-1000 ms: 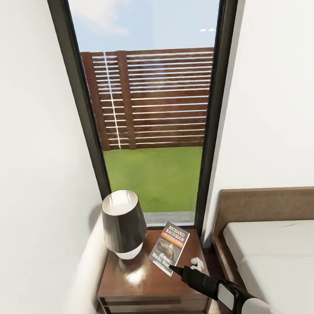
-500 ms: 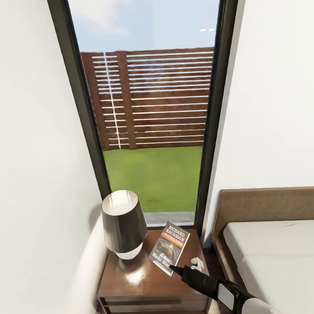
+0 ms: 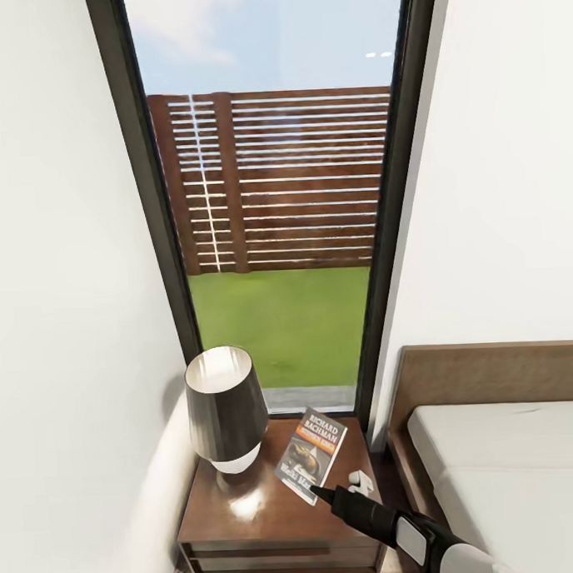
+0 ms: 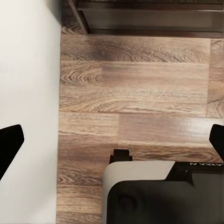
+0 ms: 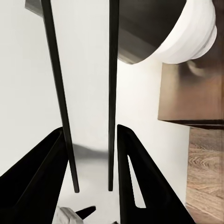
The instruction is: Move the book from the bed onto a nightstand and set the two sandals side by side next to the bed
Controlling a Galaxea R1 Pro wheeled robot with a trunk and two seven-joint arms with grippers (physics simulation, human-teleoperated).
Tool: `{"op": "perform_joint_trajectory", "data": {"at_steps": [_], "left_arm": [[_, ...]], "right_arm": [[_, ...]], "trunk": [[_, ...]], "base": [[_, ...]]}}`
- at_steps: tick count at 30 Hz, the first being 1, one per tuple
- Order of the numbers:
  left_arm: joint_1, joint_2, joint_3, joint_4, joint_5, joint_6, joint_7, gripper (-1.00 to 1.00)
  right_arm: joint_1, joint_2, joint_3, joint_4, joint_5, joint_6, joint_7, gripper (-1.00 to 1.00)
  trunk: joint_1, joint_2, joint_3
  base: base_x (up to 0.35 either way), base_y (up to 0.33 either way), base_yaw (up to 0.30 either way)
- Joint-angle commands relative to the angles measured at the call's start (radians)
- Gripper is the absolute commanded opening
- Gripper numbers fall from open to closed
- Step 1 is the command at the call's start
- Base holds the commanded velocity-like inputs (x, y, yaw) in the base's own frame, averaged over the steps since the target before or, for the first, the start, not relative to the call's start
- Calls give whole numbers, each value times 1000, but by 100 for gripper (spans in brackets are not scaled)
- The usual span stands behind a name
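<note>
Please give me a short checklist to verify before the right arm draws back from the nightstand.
1. Dark paperback book with orange band lies flat on the glossy dark-brown wooden nightstand: not yet.
2. Right gripper open, nothing between its fingers: not yet.
3. Gripper tip free of the book's near corner: not yet.
4. Book apart from the dark-shaded table lamp: ok.
5. Small white object beside the arm, safe from a knock: cannot tell.
6. Left gripper open over the wood-plank floor: ok.
</note>
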Motion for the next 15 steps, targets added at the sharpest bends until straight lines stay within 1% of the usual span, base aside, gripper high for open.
{"op": "perform_joint_trajectory", "data": {"at_steps": [1, 10, 12, 15], "left_arm": [[-1, 0, -9, -1, 8, -3, 4, 100], [-1, 1, -12, -13, 8, -3, 3, 100], [0, 1, -21, -14, 8, -3, 4, 100], [0, 1, -35, -15, 8, -3, 4, 100]], "right_arm": [[-1, 0, -4, -2, -3, 13, -1, -100], [-1, -5, -6, -2, -4, 55, -10, -100], [-1, -5, -7, -2, -4, 60, -11, -100], [-1, -4, -7, -2, -5, 63, -12, -100]], "trunk": [[1, -2, -2], [1, -2, -2], [1, -2, -2], [12, -23, -12]], "base": [[0, 0, 0], [0, 0, 0], [0, 0, 0], [0, 0, 0]]}}
